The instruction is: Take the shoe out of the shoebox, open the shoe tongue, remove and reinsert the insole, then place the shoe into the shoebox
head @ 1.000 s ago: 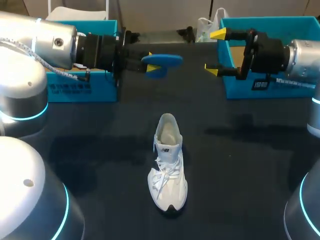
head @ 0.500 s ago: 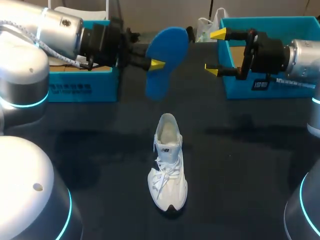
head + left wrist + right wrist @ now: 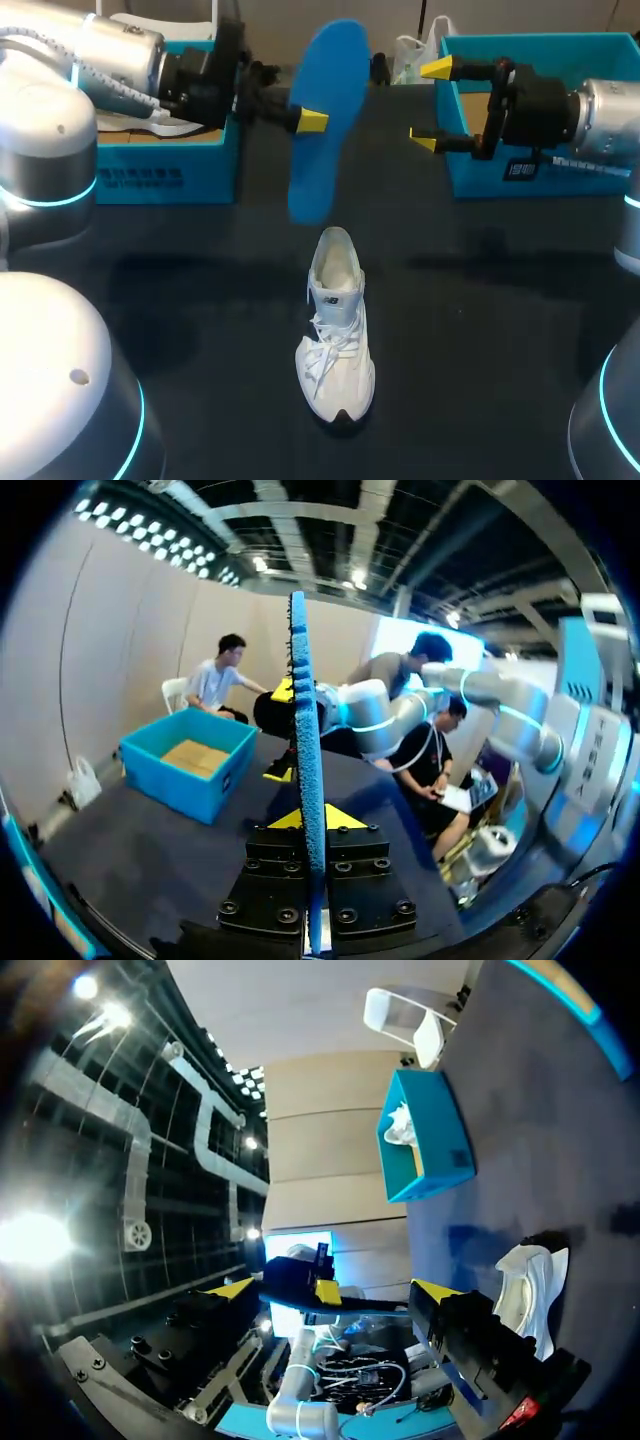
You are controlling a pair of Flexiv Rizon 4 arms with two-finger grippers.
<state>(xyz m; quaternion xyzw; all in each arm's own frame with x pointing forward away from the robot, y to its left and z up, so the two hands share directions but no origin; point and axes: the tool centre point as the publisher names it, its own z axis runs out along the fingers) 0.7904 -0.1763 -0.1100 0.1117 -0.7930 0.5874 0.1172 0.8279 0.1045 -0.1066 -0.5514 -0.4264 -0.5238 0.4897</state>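
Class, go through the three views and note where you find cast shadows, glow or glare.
Head view: soft, broad shadows lie on the table either side of the shoe, and cyan rings glow on the left arm and right arm. Right wrist view: a ceiling lamp flares white, washing out its surroundings. Left wrist view: a screen behind the people glows white-cyan and ceiling lamps shine bright; the insole, edge-on in the left gripper, is evenly lit.

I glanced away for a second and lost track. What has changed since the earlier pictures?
The left tool, shut on the blue insole, rolled its wrist, swinging the insole from lying flat and edge-on to standing upright with its broad face showing. The right tool stayed open and still, and the shoe did not move.
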